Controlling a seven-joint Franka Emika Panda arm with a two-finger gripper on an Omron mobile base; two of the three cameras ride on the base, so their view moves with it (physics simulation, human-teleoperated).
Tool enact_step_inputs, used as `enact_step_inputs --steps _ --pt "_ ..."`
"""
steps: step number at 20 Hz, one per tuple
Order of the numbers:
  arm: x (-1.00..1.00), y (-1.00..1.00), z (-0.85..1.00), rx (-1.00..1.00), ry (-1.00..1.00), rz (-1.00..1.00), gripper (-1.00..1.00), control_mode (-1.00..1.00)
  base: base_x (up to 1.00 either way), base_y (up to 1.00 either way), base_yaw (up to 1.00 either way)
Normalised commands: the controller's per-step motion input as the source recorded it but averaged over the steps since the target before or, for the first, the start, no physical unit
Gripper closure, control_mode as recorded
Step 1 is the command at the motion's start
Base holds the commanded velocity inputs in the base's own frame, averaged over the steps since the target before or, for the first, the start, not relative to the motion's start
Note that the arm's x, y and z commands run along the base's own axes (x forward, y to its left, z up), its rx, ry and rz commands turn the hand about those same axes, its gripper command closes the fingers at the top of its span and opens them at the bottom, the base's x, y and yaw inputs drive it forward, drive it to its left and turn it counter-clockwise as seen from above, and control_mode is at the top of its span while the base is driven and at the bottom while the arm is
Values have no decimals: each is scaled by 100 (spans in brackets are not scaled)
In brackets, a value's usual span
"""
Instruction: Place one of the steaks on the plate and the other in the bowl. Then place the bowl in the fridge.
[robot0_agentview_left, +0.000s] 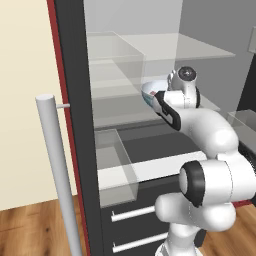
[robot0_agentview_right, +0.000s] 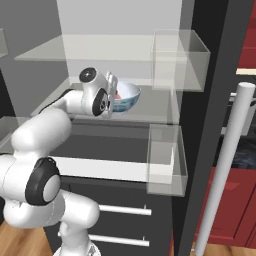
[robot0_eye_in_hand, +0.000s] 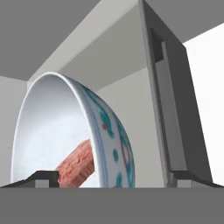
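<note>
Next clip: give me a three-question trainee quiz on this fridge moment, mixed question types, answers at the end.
1. True or false: the bowl sits on a shelf inside the open fridge.
2. What lies in the bowl? A) a steak B) an egg C) nothing
3. How do the jaws of the gripper stand around the bowl's rim?

Key:
1. True; both base views show it on a glass shelf.
2. A; a pinkish-red slab shows in the hand view and in the right base view.
3. Open, one fingertip inside the bowl, the other outside, neither pressing the rim.
</note>
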Motion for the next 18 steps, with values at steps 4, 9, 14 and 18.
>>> enact_step_inputs --steps 4,9,14,18 --pt "-29 0 25 0 -8 0 -100 -100 0 0 0" --pt "-69 0 21 1 -10 0 -100 -100 0 0 0" --pt "-71 0 29 4 -9 0 -100 -100 0 0 0" --pt "-62 0 10 9 0 0 -100 -100 0 0 0"
